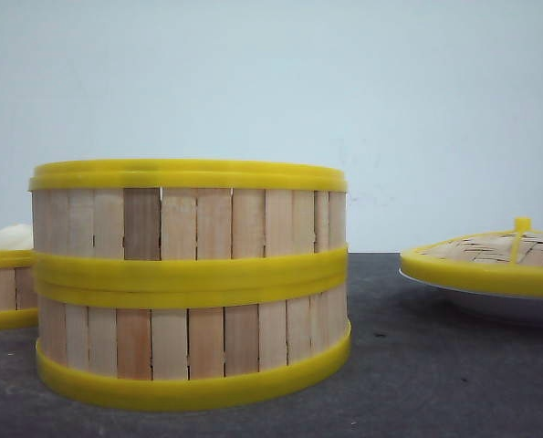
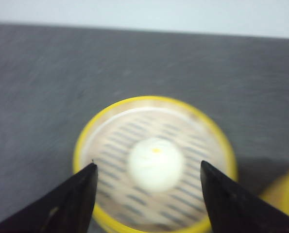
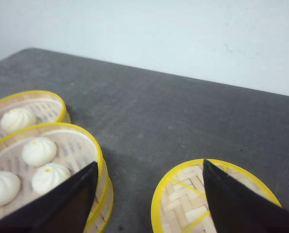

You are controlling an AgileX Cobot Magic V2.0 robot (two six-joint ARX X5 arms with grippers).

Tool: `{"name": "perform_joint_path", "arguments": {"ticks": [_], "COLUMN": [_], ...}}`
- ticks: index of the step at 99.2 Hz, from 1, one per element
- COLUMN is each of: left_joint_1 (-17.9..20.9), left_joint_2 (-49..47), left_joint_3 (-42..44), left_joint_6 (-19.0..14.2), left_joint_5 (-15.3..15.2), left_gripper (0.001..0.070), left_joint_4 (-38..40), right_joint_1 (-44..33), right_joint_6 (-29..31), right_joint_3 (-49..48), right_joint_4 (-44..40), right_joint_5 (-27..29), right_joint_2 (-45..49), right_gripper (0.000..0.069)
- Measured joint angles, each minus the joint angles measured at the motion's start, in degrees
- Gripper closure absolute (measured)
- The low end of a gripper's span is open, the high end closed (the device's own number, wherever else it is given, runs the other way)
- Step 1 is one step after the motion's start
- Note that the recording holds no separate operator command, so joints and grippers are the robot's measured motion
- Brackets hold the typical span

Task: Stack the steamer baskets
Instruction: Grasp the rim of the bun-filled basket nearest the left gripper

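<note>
Front view, from the left: a single basket (image 1: pixel 5 290) sits at the frame's edge on the dark counter (image 1: pixel 435 365), a white bun (image 1: pixel 6 237) rising above its rim. Just beside it to the right, and nearer the camera, two baskets form a stack (image 1: pixel 191 283), the upper one seated squarely on the lower, their yellow rims meeting at mid-height. Well apart on the right, a woven lid (image 1: pixel 499 251) with yellow rim and small knob rests on a white plate (image 1: pixel 499 306). The left wrist view is blurred; the left gripper (image 2: pixel 146 167) hovers above the single basket (image 2: pixel 154 160), its dark fingers (image 2: pixel 76 194) spread wide and holding nothing, with one pale bun (image 2: pixel 155 164) centred on the slatted floor below. A yellow edge of another basket shows at the frame's corner. In the right wrist view the right gripper (image 3: pixel 149 167) is likewise spread and empty above bare counter (image 3: pixel 149 116), between the stack (image 3: pixel 47 165), whose top basket holds three buns, and the lid (image 3: pixel 193 199). Beyond the stack lies the single basket (image 3: pixel 30 109).
</note>
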Motion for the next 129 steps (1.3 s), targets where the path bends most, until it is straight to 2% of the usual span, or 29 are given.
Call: {"name": "perform_joint_path", "arguments": {"ticks": [16,32,80,88,100,106,116,129], "left_joint_1": [5.86,7.91,9.53,9.51,9.35,9.38,9.49,9.53], "left_joint_2": [10.45,18.95,30.62,31.23,31.43,31.45,31.52,31.54], "left_joint_3": [0.00,0.00,0.02,0.15,0.24,0.24,0.24,0.24], "left_joint_6": [-4.52,-8.00,-9.77,-10.60,-11.67,-11.78,-12.46,-12.50], "left_joint_5": [0.13,0.39,1.03,1.60,1.84,1.79,1.31,1.22], "left_gripper": [0.0318,0.0319,0.0324,0.0379,0.0547,0.0609,0.0665,0.0680], "left_joint_4": [1.44,1.42,4.61,5.01,5.75,6.14,6.36,6.51], "right_joint_1": [0.00,0.00,0.00,0.04,0.04,0.04,0.04,0.04], "right_joint_6": [0.11,0.13,0.13,0.13,0.13,0.13,0.13,0.13], "right_joint_3": [0.00,0.00,0.00,0.00,0.00,0.00,0.00,0.00], "right_joint_4": [-0.02,-0.31,-0.33,-0.33,-0.33,-0.33,-0.33,-0.35], "right_joint_5": [0.02,0.02,1.53,2.91,4.24,4.26,4.31,4.33], "right_joint_2": [-1.16,-1.27,-1.25,-1.25,-1.25,-1.27,-1.25,-1.25], "right_gripper": [0.0276,0.0276,0.0276,0.0276,0.0276,0.0276,0.0276,0.0276]}}
